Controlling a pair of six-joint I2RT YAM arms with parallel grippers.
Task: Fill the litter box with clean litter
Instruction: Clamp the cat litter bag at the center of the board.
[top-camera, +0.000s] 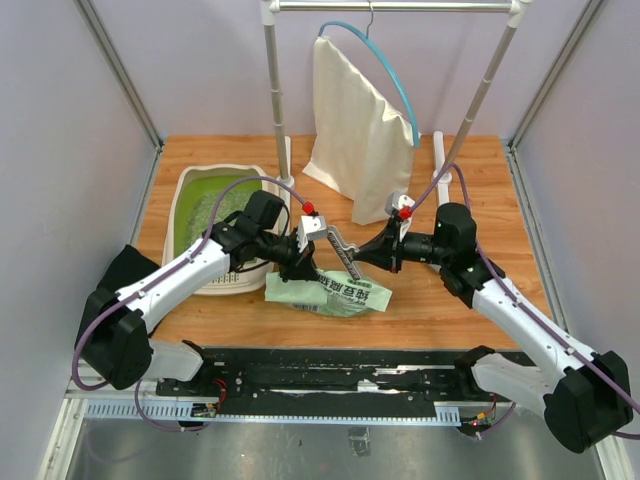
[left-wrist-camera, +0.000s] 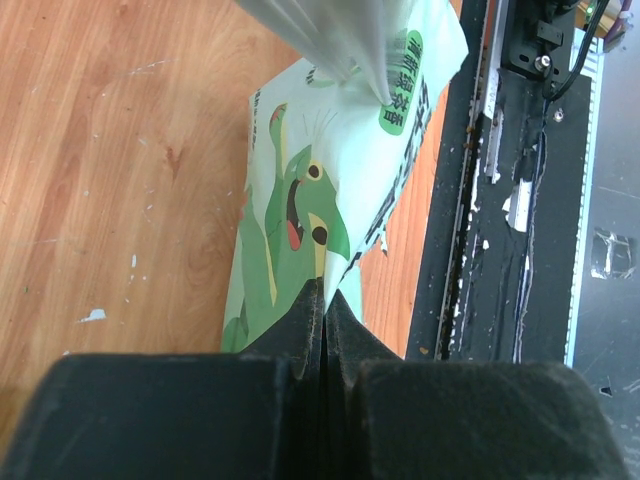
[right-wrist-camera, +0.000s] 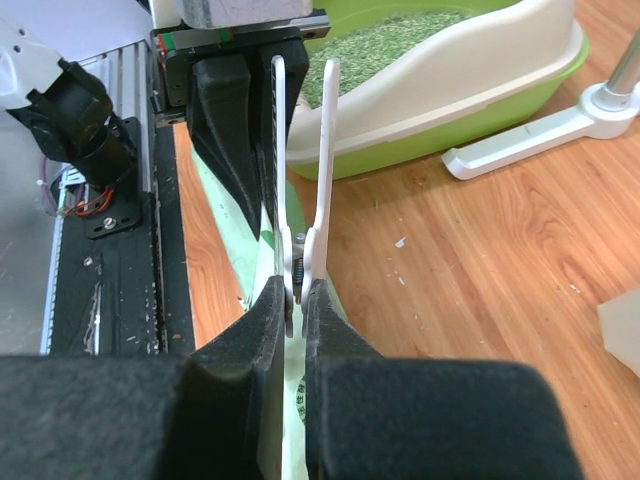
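As L end effector (left-wrist-camera: 325, 296) pinches bag (top-camera: 335, 293) by litter box (top-camera: 190, 186), sack (top-camera: 350, 130) hangs behind.

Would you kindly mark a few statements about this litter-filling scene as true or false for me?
1. The beige plastic litter box with lime-green interior already holds pale green-grey litter granules. True.
2. The left hand is open. False: it is shut on the flat green printed bag.
3. That bag stands inside the box. False: it lies on the wooden table, outside the box.
4. The right hand grips a white two-armed tool. True.
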